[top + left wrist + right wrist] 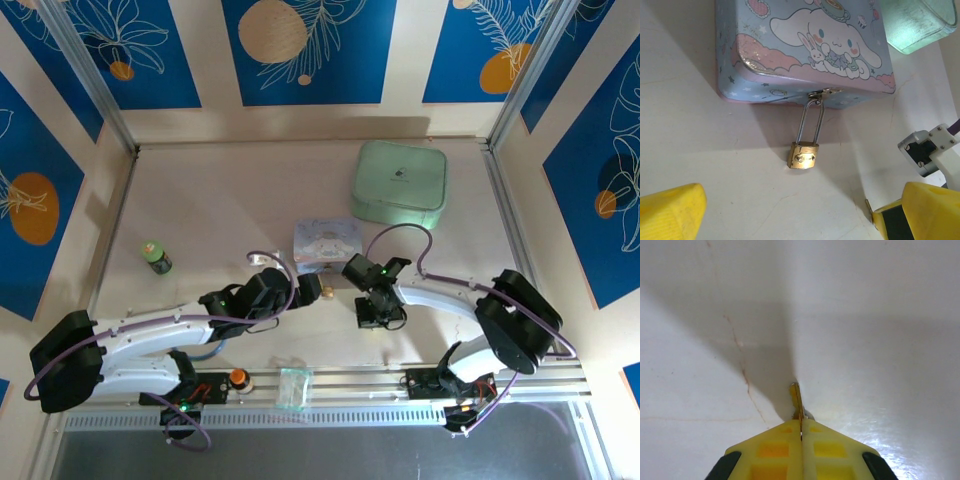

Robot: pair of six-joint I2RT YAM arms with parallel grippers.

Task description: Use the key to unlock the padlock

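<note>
The brass padlock (pixel 803 155) lies on the table with its thin silver shackle hooked through the latch of the pale blue cartoon tin (pixel 805 50). My left gripper (pixel 790 220) is open just in front of the padlock, with one yellow finger (pixel 670 212) on each side and nothing between them. My right gripper (pixel 801 426) is shut on the key (pixel 797 399), a thin metal blade that sticks out from between the yellow fingertips and points down at the table. From above, the right gripper (pixel 372 316) sits to the right of the left gripper (pixel 312 290), in front of the tin (pixel 327 243).
A mint green case (pixel 400 182) lies at the back right. A small green bottle (pixel 155 258) stands at the left. An orange knob (pixel 238 378) and a clear plastic piece (pixel 295 386) sit on the near rail. Walls enclose the table.
</note>
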